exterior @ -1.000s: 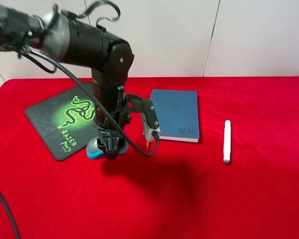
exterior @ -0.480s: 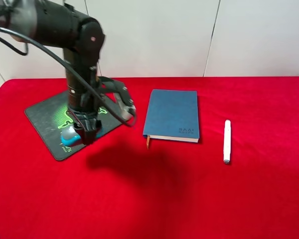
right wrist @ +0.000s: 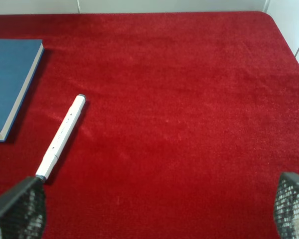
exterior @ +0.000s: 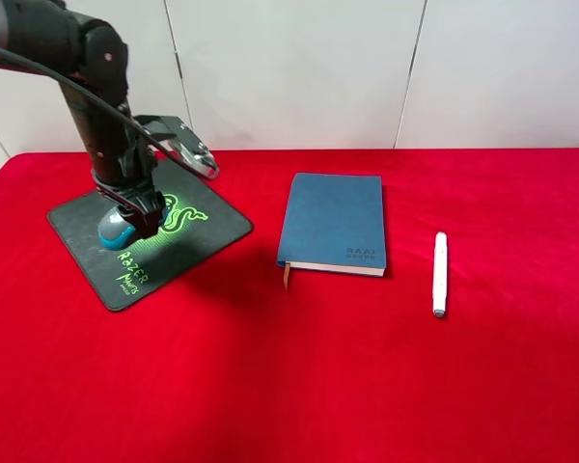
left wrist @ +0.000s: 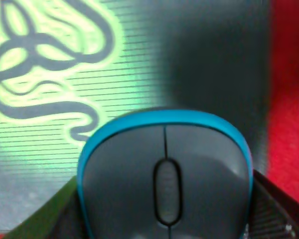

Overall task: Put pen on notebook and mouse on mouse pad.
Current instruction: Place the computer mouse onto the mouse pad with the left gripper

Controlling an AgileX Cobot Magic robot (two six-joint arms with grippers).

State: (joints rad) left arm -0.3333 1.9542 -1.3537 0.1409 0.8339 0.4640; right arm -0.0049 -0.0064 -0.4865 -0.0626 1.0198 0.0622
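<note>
Over the black square green-logo mouse pad (exterior: 205,230) at left, the left tool (exterior: 130,224) clamps the small grey-and-blue oval mouse (exterior: 113,232), which could tip or skid if released before sitting flat; the right tool (right wrist: 154,209) gapes empty near the slim white pen (exterior: 439,275), right of the blue hardcover notebook (exterior: 333,220).

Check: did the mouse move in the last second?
Yes. Held in the left gripper, the mouse went left, from the red cloth beside the mouse pad to over its logo, farther from the notebook.
</note>
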